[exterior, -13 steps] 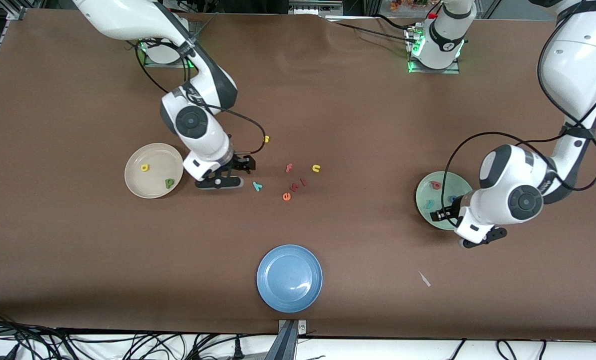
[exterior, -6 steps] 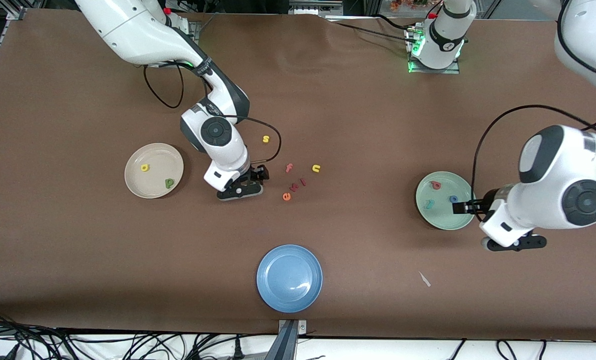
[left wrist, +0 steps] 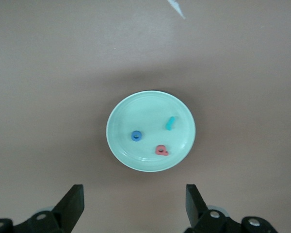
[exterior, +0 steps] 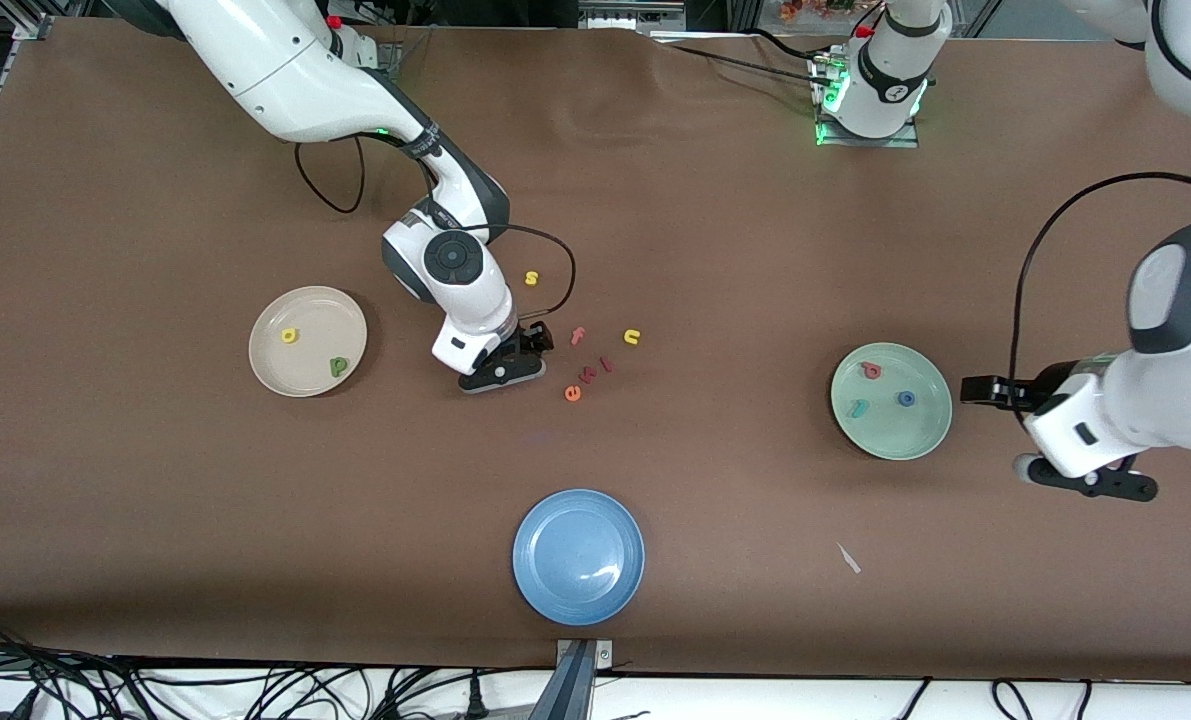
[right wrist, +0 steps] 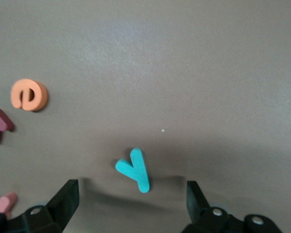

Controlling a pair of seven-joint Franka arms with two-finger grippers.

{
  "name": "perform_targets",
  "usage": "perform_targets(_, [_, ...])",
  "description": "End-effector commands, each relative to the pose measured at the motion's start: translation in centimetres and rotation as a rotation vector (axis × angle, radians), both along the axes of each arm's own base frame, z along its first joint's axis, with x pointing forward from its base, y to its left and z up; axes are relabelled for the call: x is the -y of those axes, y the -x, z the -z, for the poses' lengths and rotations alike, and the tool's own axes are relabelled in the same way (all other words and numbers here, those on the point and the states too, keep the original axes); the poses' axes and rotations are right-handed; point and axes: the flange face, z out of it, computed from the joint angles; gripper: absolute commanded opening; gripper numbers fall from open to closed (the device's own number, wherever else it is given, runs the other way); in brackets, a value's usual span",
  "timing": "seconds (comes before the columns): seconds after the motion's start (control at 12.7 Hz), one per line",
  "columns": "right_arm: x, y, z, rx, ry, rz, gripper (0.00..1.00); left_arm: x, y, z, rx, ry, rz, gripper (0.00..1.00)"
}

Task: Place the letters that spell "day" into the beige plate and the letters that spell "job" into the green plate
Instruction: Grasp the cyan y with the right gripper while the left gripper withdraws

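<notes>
I'm hovering the right gripper (right wrist: 128, 204), jaws wide, over the teal "y" (right wrist: 134, 169) lying on the table (exterior: 155, 480) beside the beige plate (exterior: 307, 341); next I'm lowering and pinching; left gripper (left wrist: 134, 208), also wide and empty, is rising and drawing back from the green plate (left wrist: 151, 130).

Even, bright overhead light; soft shadows hug the arms and plates on the brown surface (exterior: 715, 260); a glare spot on the blue plate (exterior: 578, 556); wrist views slightly soft.

Brown-covered table (exterior: 735, 250), tangled cables (exterior: 155, 690) along its near edge
</notes>
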Motion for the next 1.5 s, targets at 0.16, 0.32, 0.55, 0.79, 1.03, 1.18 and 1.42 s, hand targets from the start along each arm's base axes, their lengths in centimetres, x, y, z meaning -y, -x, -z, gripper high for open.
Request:
perform_targets(0.16, [0.1,0.3,0.6,0.028,0.006,-0.036,0.91,-0.9,1.0,-4.1,0.039,0.014,-0.044,0.91])
perform_targets(0.32, [0.0,0.3,0.5,0.03,0.004,-0.035,0.83,-0.4,1.6,-4.8,0.076,0.018,-0.051,0.88])
perform_targets(0.55, [-0.1,0.2,0.5,0.037,-0.005,-0.036,0.7,0.7,2.7,-3.2,0.15,-0.005,-0.06,0.87])
perform_targets(0.79, [0.0,0.1,0.5,0.039,-0.006,-0.036,0.51,-0.1,2.7,-2.8,0.175,0.018,-0.111,0.95])
perform_targets(1.03, [0.2,-0.1,0.4,0.043,-0.004,-0.035,0.42,-0.2,2.5,-2.2,0.167,0.015,-0.103,0.99])
perform_targets(1.18, [0.3,-0.1,0.5,0.042,-0.002,-0.034,0.3,0.2,2.3,-1.3,0.156,0.014,-0.105,1.0])
perform_targets(1.42, [0.9,-0.4,0.5,0.045,0.007,-0.04,0.11,0.0,2.1,-1.0,0.156,0.012,-0.106,1.0])
